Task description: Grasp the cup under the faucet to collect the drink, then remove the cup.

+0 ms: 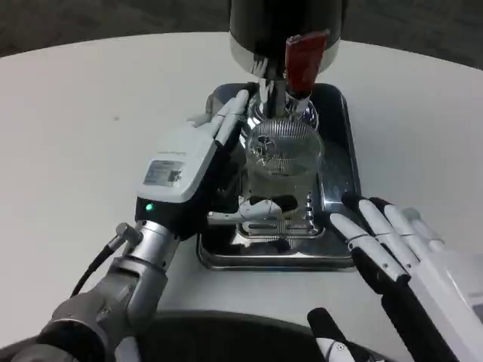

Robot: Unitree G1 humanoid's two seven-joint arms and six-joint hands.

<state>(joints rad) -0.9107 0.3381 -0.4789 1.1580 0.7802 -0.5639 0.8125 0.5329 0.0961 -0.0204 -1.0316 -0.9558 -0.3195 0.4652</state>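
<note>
A clear ribbed glass cup (285,154) stands on the steel drip tray (338,124), directly under the faucet (283,96) of the black drink dispenser (285,26), whose red tap handle (303,59) hangs just above. My left hand (198,162) opens around the cup from its left side, fingers along the cup's far edge and thumb (253,210) across its near base. My right hand (392,245) hovers open at the tray's near right corner, fingers stretched toward the cup, not touching it. Whether any liquid is in the cup is unclear.
The white round table (90,128) stretches wide to the left and right of the tray. The dispenser body stands at the far end of the tray. A dark part of my body (226,339) fills the lower edge.
</note>
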